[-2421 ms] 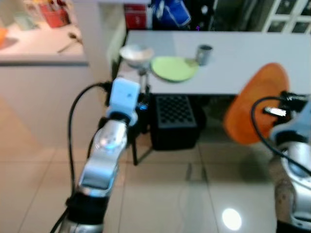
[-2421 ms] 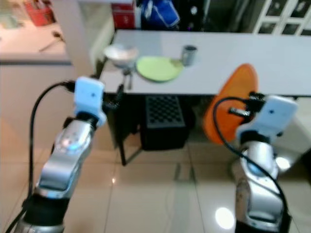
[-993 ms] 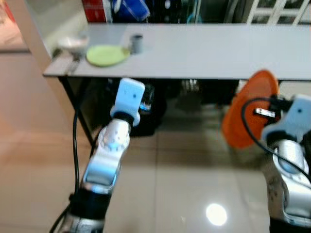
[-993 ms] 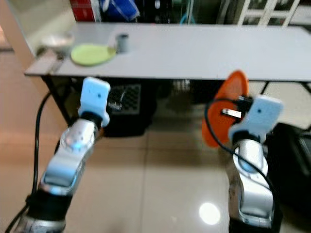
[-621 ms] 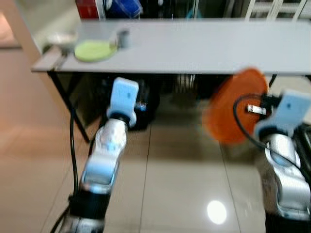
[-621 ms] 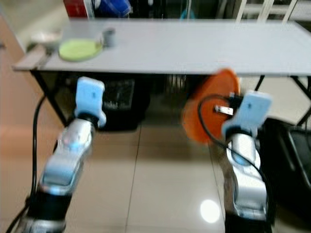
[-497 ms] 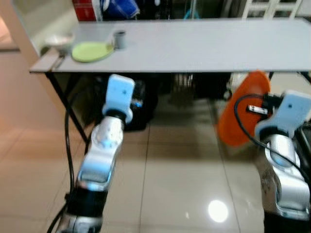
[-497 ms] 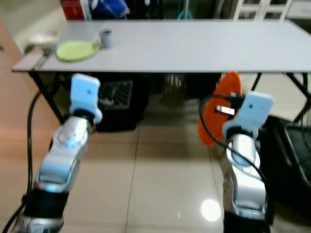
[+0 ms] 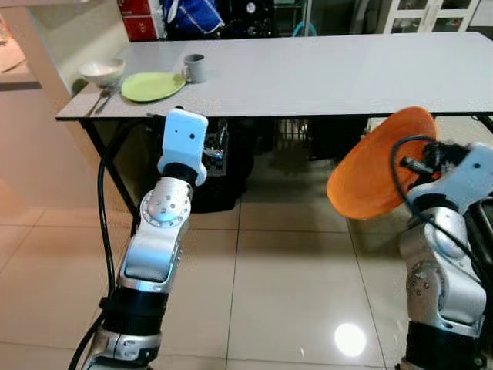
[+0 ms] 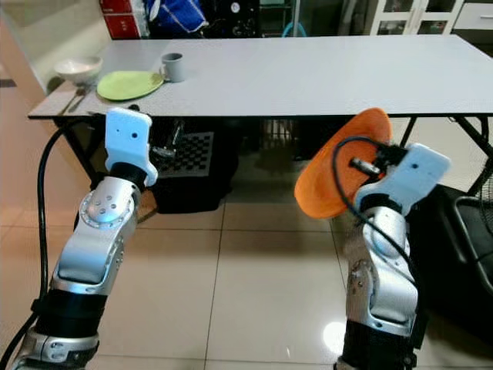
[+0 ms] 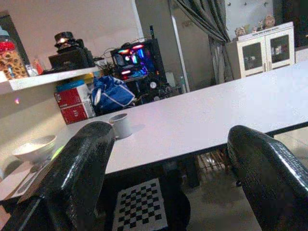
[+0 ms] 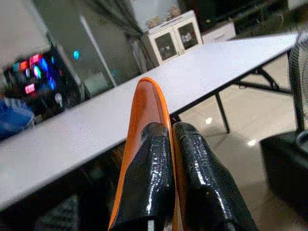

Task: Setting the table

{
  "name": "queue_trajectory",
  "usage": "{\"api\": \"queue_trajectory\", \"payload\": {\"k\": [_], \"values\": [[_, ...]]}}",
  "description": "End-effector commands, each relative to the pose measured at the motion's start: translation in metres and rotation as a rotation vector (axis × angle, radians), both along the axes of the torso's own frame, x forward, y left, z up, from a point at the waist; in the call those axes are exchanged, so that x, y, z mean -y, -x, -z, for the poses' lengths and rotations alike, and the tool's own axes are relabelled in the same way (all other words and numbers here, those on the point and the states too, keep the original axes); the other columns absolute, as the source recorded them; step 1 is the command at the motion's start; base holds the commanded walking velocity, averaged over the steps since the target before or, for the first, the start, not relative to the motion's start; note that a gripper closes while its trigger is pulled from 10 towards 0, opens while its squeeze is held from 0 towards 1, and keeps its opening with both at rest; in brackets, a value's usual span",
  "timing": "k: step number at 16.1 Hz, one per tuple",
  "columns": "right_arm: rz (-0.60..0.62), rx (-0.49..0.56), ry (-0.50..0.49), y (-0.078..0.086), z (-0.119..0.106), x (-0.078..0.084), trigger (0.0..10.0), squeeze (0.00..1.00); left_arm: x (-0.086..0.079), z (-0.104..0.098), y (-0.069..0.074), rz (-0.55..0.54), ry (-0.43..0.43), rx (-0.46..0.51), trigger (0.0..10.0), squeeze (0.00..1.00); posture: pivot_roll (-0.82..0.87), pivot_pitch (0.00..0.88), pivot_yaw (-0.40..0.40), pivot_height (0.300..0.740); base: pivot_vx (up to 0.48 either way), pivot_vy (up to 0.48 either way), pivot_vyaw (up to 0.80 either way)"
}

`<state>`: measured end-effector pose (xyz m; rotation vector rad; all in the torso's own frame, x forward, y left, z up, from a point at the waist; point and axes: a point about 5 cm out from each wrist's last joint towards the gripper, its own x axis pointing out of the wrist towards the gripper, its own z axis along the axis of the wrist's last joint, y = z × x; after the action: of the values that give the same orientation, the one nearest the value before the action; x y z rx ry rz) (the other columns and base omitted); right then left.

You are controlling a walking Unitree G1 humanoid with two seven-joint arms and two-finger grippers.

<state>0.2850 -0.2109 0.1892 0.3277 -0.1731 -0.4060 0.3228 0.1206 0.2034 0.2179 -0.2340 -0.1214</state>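
Your orange plate (image 9: pixel 381 166) is pinched at its rim by the right gripper (image 12: pixel 171 144), whose two black fingers (image 12: pixel 149 183) are closed on either side of it. Compared with half a second ago, the plate now shows you more of its round face and is tilted toward the table, where before it stood almost edge-on. The whole scene has also shifted a little, so the camera moved; the table things lie as they did.

From the head views you see only part of the right fingers, because the plate and the wrist housing cover the rest. The near part of the plate is hidden behind the fingers in the right wrist view.

The right arm is bent upward, holding the plate in the air in front of the grey table (image 9: pixel 323 73), higher than its top and near its front edge. The left gripper (image 11: pixel 168 159) has its fingers wide apart and holds nothing; its arm is raised and points at the table. Beyond these open fingers you see the green plate (image 9: pixel 152 85), the white bowl (image 9: pixel 102 72) and the grey cup (image 9: pixel 195 68), at the table's left end.
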Motion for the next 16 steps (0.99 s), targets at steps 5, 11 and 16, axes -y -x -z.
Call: {"api": "queue_trajectory", "payload": {"k": [5,11,16], "values": [[0.017,0.159,-0.164,-0.008,-0.022,0.009,10.0,0.0,0.0,-0.002,0.001,0.034,0.001,0.007,10.0,0.0,-0.07,0.0,0.071,0.74,0.42,0.0,0.0],[-0.022,0.198,-0.196,-0.02,-0.033,0.004,10.0,0.0,0.0,0.004,0.005,0.086,-0.036,-0.013,10.0,0.0,-0.06,0.0,0.06,0.74,0.456,0.0,0.0],[-0.032,0.211,-0.204,-0.023,-0.035,0.003,10.0,0.0,0.003,0.005,0.007,0.112,-0.043,-0.019,10.0,0.0,-0.06,0.0,0.061,0.74,0.457,0.0,0.0]]}}
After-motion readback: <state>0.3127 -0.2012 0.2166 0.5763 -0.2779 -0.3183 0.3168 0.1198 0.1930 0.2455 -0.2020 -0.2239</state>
